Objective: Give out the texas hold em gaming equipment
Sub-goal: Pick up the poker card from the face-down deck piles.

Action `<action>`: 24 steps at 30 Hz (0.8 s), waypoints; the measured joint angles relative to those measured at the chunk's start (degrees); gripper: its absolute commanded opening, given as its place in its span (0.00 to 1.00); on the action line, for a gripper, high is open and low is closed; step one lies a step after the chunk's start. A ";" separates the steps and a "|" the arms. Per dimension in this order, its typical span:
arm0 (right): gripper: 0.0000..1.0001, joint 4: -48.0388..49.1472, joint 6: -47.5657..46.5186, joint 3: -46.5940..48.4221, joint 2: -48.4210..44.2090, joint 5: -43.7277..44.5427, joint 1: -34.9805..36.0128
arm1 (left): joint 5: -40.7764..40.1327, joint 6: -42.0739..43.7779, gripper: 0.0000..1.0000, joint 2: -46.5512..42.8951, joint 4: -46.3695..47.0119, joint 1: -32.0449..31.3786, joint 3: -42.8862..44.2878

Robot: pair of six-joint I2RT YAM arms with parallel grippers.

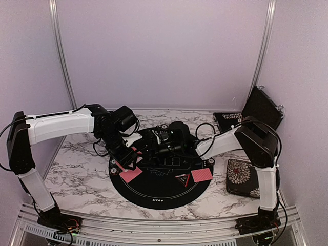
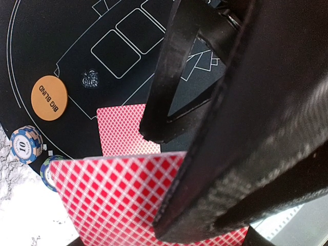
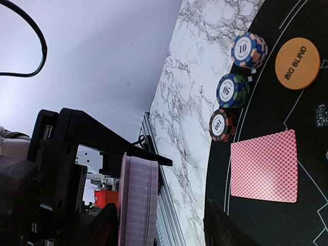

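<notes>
Peeling one card off the deck (image 3: 138,200) looks like the step in hand, and it is where things could slip. The left gripper (image 1: 124,149) is clenched on that pink-red-backed deck and holds it in the air over the left side of the black mat (image 1: 154,197). The right gripper (image 3: 161,228) has its jaws apart, seemingly one finger on either side of the deck's edge, and grasps nothing that I can see.

If those jaws bite too deep, they may take several cards at once — or drag the deck askew in the left gripper. The two grippers sit very close, so a small misjudged move could knock them together.

Below lie a dealt card (image 3: 264,166), three chip stacks (image 3: 232,90) and the orange button (image 3: 297,62) — a dropped card could land on them. A second card (image 1: 201,175) and the triangle marker (image 1: 182,179) lie on the mat's right side.
</notes>
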 measured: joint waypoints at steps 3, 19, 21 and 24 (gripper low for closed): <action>0.54 -0.35 -0.20 -0.09 -0.24 0.20 -0.17 | -0.02 0.00 0.55 0.00 0.02 0.00 0.00; 0.54 -1.03 -0.42 -1.57 -1.88 0.70 -0.76 | 0.00 0.00 0.55 0.00 -0.04 0.00 0.00; 0.54 -1.01 -0.42 -1.81 -2.05 0.74 -0.83 | 0.00 0.02 0.55 0.00 -0.04 0.00 0.00; 0.54 -1.03 -0.42 -1.95 -2.19 0.81 -0.87 | 0.02 0.02 0.55 0.00 -0.04 0.00 0.00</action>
